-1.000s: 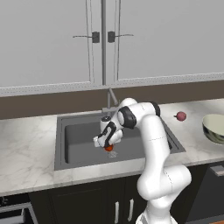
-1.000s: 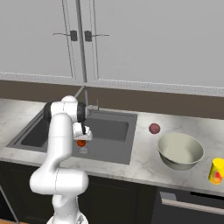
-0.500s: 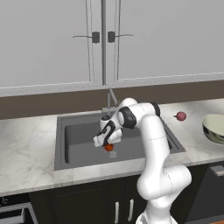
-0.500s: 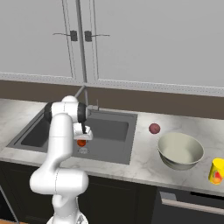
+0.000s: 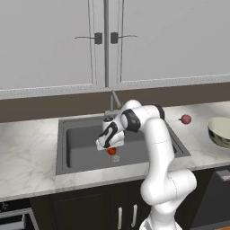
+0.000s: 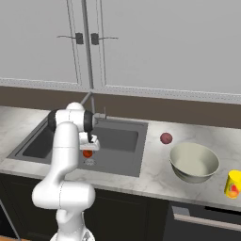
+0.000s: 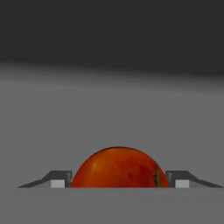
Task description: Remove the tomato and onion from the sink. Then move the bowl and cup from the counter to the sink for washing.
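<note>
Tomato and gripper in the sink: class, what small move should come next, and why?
Probably lift straight up. In the hand view the tomato sits between the two fingertips, which press its sides, so the gripper seems closed on it low in the sink. The onion already lies on the counter.

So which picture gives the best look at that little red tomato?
The hand view: the tomato sits large and close between the fingertips. In the left base view and right base view it is a small dot, partly hidden beneath the hand.

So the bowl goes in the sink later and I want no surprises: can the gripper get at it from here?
Probably yes. The bowl sits open on the counter, with nothing over it, but the gripper is closed on the tomato first.
</note>
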Controlling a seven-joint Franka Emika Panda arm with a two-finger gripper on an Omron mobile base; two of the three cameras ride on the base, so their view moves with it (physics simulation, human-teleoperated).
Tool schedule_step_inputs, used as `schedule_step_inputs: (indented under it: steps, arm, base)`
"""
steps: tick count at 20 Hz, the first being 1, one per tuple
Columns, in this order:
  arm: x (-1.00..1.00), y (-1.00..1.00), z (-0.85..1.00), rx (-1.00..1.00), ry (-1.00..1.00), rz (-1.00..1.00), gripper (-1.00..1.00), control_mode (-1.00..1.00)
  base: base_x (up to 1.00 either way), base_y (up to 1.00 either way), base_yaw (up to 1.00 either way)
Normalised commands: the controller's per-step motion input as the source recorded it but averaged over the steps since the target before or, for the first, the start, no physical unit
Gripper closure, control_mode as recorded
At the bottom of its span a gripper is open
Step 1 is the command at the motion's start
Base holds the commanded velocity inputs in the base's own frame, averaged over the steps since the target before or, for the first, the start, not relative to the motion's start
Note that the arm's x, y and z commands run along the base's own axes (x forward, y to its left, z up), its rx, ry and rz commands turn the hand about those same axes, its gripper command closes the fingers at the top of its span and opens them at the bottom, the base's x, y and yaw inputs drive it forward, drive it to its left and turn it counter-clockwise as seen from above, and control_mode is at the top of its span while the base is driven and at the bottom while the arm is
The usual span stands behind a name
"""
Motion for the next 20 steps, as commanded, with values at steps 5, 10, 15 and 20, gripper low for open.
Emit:
schedule_step_inputs:
  steps: [5, 10, 15, 20]
  arm:
    - [-0.21, 0.02, 0.04, 0.0, -0.07, 0.0, 1.0, -1.0]
    - [-0.17, 0.0, 0.13, 0.0, -0.13, 0.0, 1.0, -1.0]
    - [-0.17, 0.02, 0.17, 0.0, -0.15, 0.0, 1.0, -1.0]
    - [-0.2, 0.02, 0.17, 0.0, -0.15, -0.01, 1.0, -1.0]
  base:
    - [0.0, 0.0, 0.0]
    - [0.0, 0.0, 0.0]
    - [0.0, 0.0, 0.0]
    - [0.0, 0.0, 0.0]
